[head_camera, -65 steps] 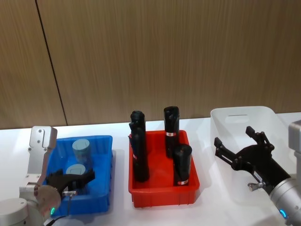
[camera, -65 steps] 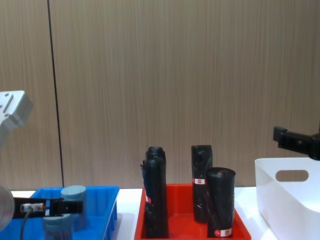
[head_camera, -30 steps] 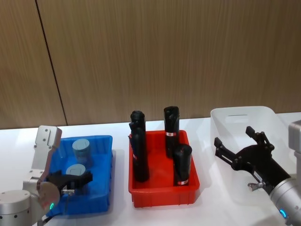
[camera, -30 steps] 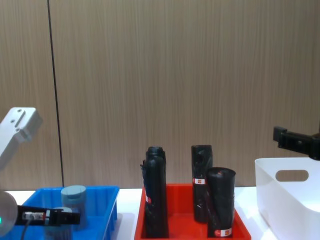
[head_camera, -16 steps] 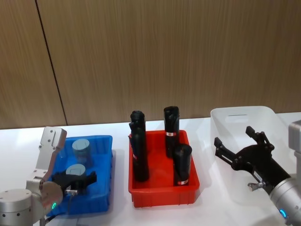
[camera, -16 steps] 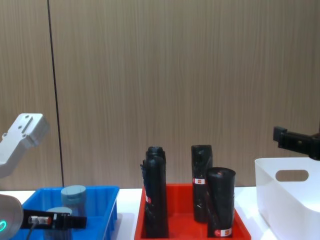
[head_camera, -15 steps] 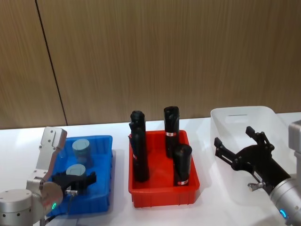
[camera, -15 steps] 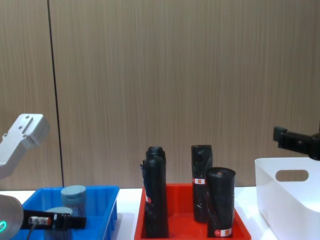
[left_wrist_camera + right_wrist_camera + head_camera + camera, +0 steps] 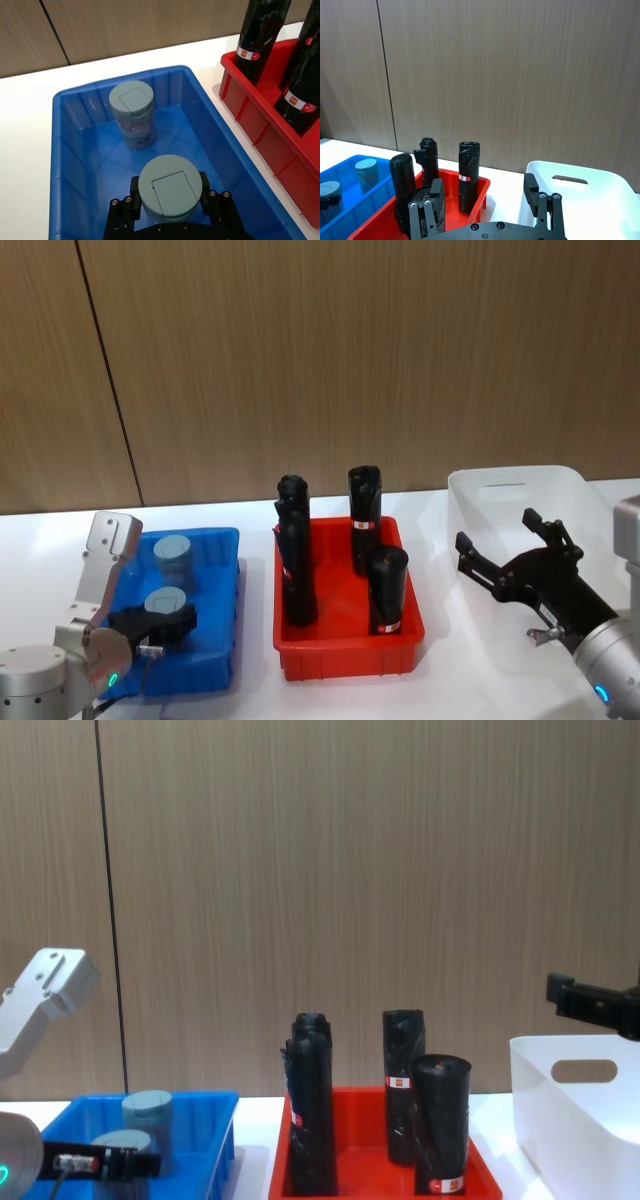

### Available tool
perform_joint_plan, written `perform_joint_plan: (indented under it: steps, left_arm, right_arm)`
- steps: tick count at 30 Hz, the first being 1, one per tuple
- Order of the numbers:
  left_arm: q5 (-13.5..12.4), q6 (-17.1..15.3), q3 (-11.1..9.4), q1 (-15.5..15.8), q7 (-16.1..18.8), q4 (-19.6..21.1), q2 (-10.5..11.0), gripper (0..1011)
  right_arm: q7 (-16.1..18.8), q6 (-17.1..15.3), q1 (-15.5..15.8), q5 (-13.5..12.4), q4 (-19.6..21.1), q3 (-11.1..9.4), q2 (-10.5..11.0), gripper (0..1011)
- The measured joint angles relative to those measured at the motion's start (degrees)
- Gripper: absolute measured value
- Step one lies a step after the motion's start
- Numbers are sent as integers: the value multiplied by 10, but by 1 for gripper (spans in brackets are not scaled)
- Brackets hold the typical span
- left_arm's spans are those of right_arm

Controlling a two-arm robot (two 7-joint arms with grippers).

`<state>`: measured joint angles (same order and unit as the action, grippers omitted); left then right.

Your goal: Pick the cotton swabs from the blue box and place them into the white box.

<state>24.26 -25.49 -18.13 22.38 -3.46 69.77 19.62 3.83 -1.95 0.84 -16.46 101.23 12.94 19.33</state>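
Two cotton swab jars stand in the blue box (image 9: 216, 536) (image 9: 58, 150). My left gripper (image 9: 165, 619) (image 9: 170, 201) is low in the box, its black fingers pressed against both sides of the near jar (image 9: 163, 601) (image 9: 170, 190) (image 9: 120, 1144). The far jar (image 9: 172, 558) (image 9: 132, 120) (image 9: 148, 1113) stands free behind it. My right gripper (image 9: 512, 562) (image 9: 485, 210) hangs open and empty over the front left part of the white box (image 9: 510, 481) (image 9: 570, 172) (image 9: 560, 1120).
A red tray (image 9: 350, 656) (image 9: 250, 115) with several tall black rolls (image 9: 364, 502) stands between the two boxes. A wooden wall runs behind the white table. Bare table shows in front of the tray.
My left gripper slid forward around the near jar and its fingers closed in on the jar's sides. The right arm has not moved.
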Motion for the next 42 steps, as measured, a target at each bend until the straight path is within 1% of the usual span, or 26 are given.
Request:
perform_joint_plan:
  steps: [6,9,10,13,15,19,22,26,33,35,36,37,39,42]
  left_arm:
    - [-1,22,2,-7,-4,11,4,660]
    - [-4,44,3,-15,-11,23,8,660]
    - [-4,44,3,-15,-11,23,8,660]
    - [-7,65,5,-23,-23,39,14,660]
    - [-8,73,6,-25,-29,46,16,660]
    - [-10,95,8,-34,-53,65,24,660]
    - [-10,105,9,-37,-67,74,28,660]
    - [-10,122,12,-44,-98,93,35,660]
    - [-6,139,15,-49,-142,114,44,660]
    - [-2,145,16,-50,-165,122,48,660]
    - [-2,145,16,-50,-165,122,48,660]
    - [-1,147,16,-51,-179,126,50,660]
    - [2,150,16,-51,-193,128,51,660]
    - [7,155,17,-49,-224,133,53,660]
  right_arm:
    - [0,0,0,0,0,0,0,1002]
    - [0,0,0,0,0,0,0,1002]
    - [0,0,0,0,0,0,0,1002]
    - [0,0,0,0,0,0,0,1002]
    - [0,0,0,0,0,0,0,1002]
    - [0,0,0,0,0,0,0,1002]
    - [0,0,0,0,0,0,0,1002]
    - [0,0,0,0,0,0,0,1002]
    - [0,0,0,0,0,0,0,1002]
    - [0,0,0,0,0,0,0,1002]
    - [0,0,0,0,0,0,0,1002]
    - [0,0,0,0,0,0,0,1002]
    - [0,0,0,0,0,0,0,1002]
    - [0,0,0,0,0,0,0,1002]
